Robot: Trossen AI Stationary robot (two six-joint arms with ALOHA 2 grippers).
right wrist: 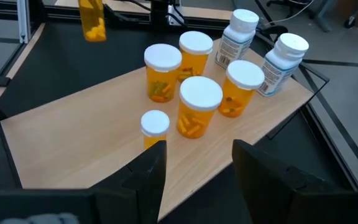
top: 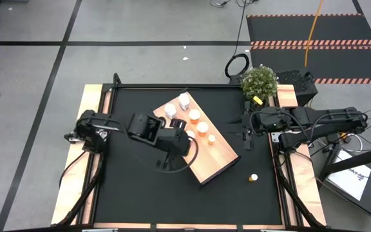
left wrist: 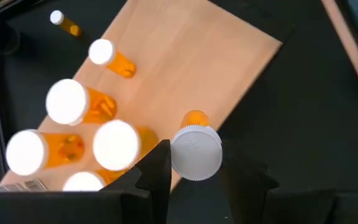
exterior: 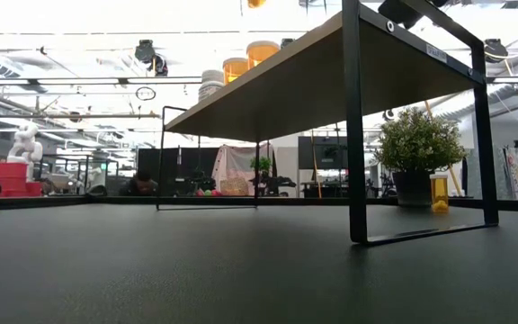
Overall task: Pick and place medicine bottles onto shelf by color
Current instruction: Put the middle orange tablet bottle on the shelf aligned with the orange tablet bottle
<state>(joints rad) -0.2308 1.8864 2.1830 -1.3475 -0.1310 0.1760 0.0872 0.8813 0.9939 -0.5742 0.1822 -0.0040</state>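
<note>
Orange white-capped medicine bottle [left wrist: 195, 149] clamped in my left gripper [left wrist: 194, 177] over light-wood shelf board [left wrist: 185, 56]; right gripper [right wrist: 194, 165] empty, fingers apart.

From the high view we look straight down on the whole table [top: 134, 193]. The low view sits at tabletop height and looks level under the shelf [exterior: 331, 76] into the room. Both wrist views look closely down on the shelf from opposite sides and share the orange bottles [right wrist: 194, 106].
</note>
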